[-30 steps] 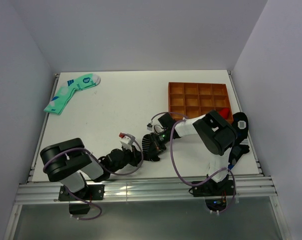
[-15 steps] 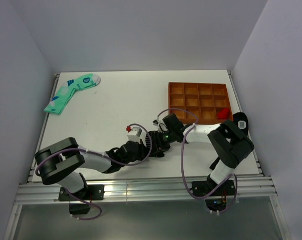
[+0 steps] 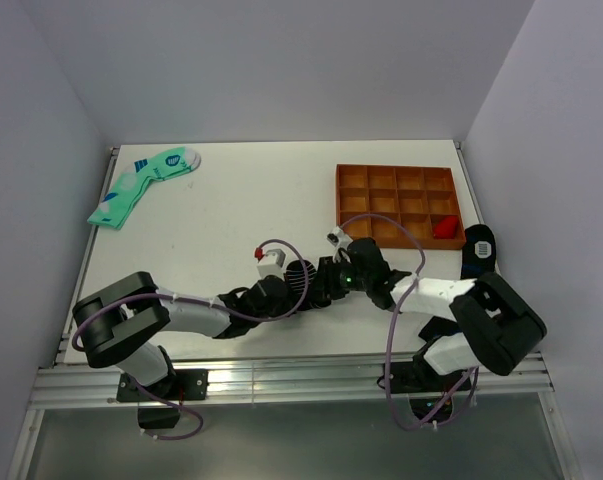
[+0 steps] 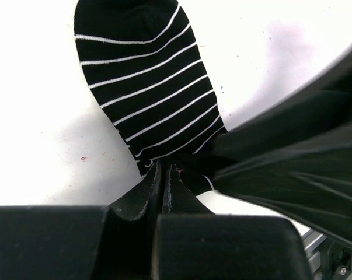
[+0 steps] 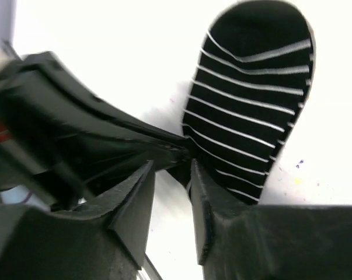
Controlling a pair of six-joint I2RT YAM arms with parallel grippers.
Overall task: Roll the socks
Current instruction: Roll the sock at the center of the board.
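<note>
Sock [image 3: 299, 274], black with white stripes, lay mid-frame on the table [image 3: 231, 215]. My left fingers [image 4: 165, 175] were pinched shut on one end. My right fingers [image 5: 171, 170] stood partly apart, straddling that end and gripping nothing. Rolling looked barely started. Next: close right, turn the end over.

black socks [image 3: 299, 277] [image 3: 478, 250] 2 | mint socks [image 3: 171, 160] [image 3: 116, 203] 2 | tray [image 3: 338, 205] 1 | red piece [image 3: 443, 228] 1

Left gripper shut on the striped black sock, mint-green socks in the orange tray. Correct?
No: the mint-green socks lie on the table at its far left corner, not in the orange tray, per the top view. The left gripper part stands.
</note>
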